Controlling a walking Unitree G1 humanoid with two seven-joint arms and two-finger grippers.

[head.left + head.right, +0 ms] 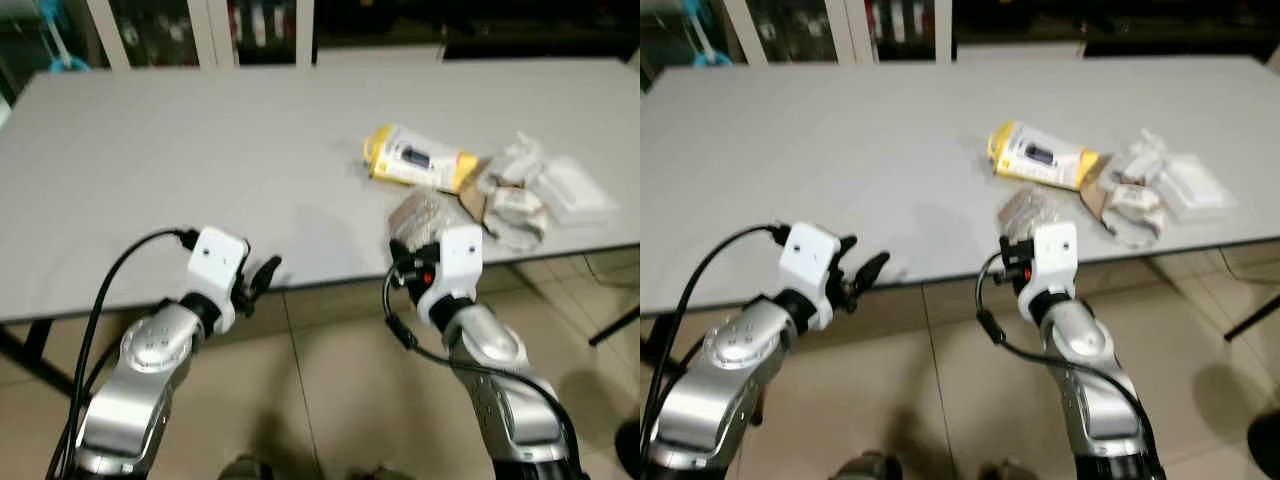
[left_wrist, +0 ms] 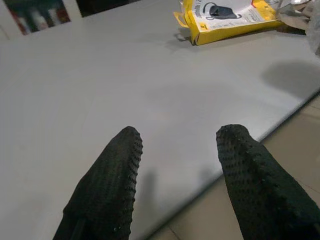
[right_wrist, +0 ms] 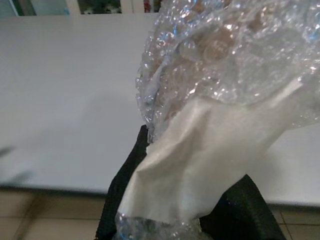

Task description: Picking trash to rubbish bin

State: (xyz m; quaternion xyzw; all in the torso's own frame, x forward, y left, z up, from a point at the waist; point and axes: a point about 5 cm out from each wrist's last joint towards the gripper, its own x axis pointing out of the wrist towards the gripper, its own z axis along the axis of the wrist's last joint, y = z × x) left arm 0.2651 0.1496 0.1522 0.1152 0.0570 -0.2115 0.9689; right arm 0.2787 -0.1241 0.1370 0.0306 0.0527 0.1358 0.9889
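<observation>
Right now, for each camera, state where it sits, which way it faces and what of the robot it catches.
Left eye view: on the head, facing forward and down at the grey table; both silver arms show.
Right eye view: its stereo twin, same scene: yellow package, crumpled wrappers.
Left wrist view: looks along the open left gripper across the table edge.
Right wrist view: looks along the right gripper, shut on a bubble wrap wad.
Shared: the left wrist and eye views both show the yellow package.

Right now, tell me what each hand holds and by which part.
The right hand is shut on the bubble wrap, gripping its lower end where a white paper strip hangs, at the table's near edge. The left hand is open and holds nothing.
</observation>
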